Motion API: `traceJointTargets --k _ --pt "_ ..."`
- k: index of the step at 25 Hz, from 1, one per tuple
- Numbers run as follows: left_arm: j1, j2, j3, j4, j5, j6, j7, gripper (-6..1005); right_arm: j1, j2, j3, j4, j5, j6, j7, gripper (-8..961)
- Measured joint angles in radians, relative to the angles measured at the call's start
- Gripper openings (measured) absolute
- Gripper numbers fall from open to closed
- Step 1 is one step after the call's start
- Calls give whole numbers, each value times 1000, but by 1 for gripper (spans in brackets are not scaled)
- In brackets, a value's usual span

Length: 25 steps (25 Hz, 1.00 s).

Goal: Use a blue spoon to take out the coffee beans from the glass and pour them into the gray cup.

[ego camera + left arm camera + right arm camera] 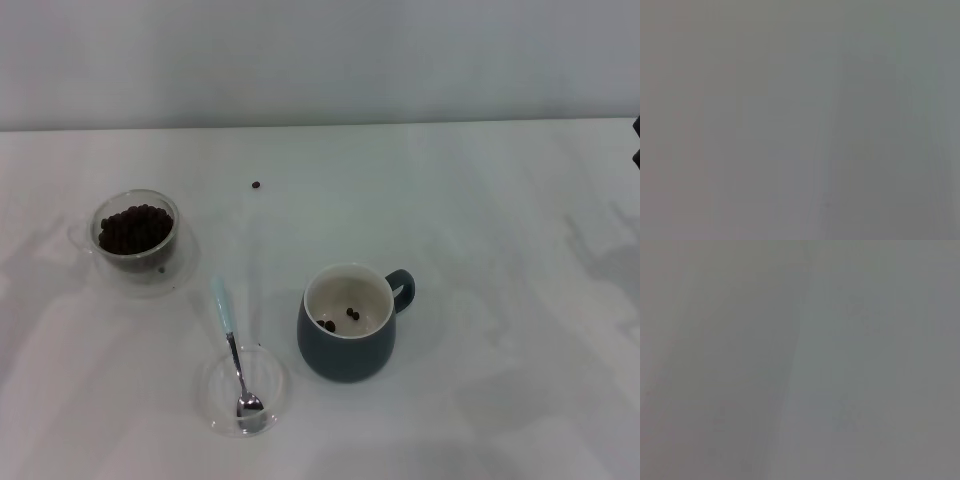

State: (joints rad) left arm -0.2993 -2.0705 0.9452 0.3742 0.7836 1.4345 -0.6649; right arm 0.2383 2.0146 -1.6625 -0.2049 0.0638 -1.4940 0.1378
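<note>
The glass stands at the left on its clear saucer, holding a heap of dark coffee beans. The blue spoon lies near the front, its silver bowl resting in a shallow clear dish and its pale handle pointing away from me. To its right stands the gray cup, handle to the right, with a few beans on its cream bottom. Neither gripper shows in the head view. Both wrist views show only a plain grey surface.
One stray bean lies on the white table behind the spoon. A dark piece of something pokes in at the right edge. A pale wall rises behind the table's far edge.
</note>
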Motion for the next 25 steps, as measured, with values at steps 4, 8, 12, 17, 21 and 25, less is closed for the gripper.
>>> traceJointTargets --k 4,8,12,17,21,25 --pt "20 1 -15 24 -4 -7 4 443 6 2 -2 0 0 17 1 678" --pt "22 1 -25 26 -6 -13 11 444 23 3 -6 -2 0 46 1 677" --pt "22 2 -26 26 -6 -21 14 444 43 3 -15 -2 0 65 1 677" --pt "15 2 -47 26 -6 -26 16 443 55 4 -17 -2 -1 71 -1 677" --pt "13 1 -53 26 -6 -28 18 443 61 3 -17 -2 3 72 -2 678" --pt "0 -1 -53 23 -6 -41 37 443 61 1 -14 -1 7 74 -5 678"
